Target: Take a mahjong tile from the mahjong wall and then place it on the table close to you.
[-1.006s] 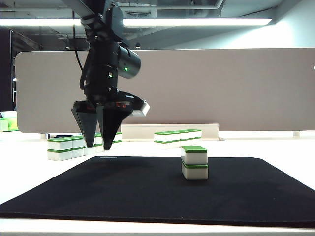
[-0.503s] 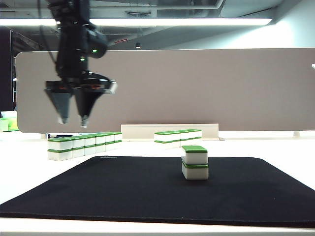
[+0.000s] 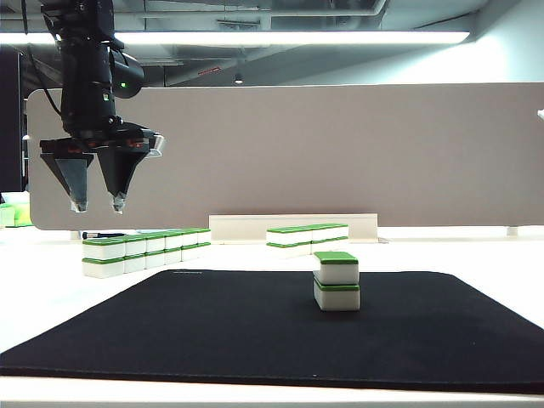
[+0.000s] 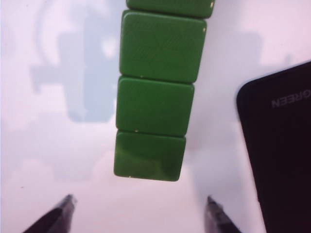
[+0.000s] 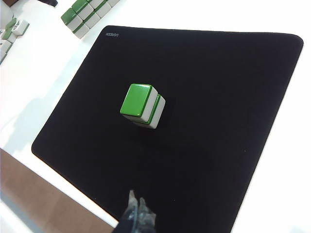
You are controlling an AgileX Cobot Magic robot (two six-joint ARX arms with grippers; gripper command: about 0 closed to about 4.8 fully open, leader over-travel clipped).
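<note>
The left gripper (image 3: 95, 202) hangs high above the near end of the mahjong wall (image 3: 143, 250), pointing straight down, with its two fingers spread apart and nothing between them. Clear air separates the fingertips (image 3: 78, 205) from the tile tops below. In the left wrist view the wall (image 4: 154, 97) runs directly away from the left gripper (image 4: 138, 213) as a single file of green tops; its end tile (image 4: 149, 156) lies centred between the two fingertips, with bare white table (image 4: 58, 145) on one flank and the rounded corner of the black mat (image 4: 279, 145) on the other. The wall stands just off the mat's far left edge. Two stacked tiles (image 3: 337, 280) sit alone on the mat, well apart from the left gripper, with open mat on every side. A shorter tile row (image 3: 307, 236) lies farther back before the partition panel (image 3: 340, 153). The right gripper (image 5: 138, 213) hovers above the mat's near edge, its fingers together and empty, well clear of the stacked pair (image 5: 142, 106).
</note>
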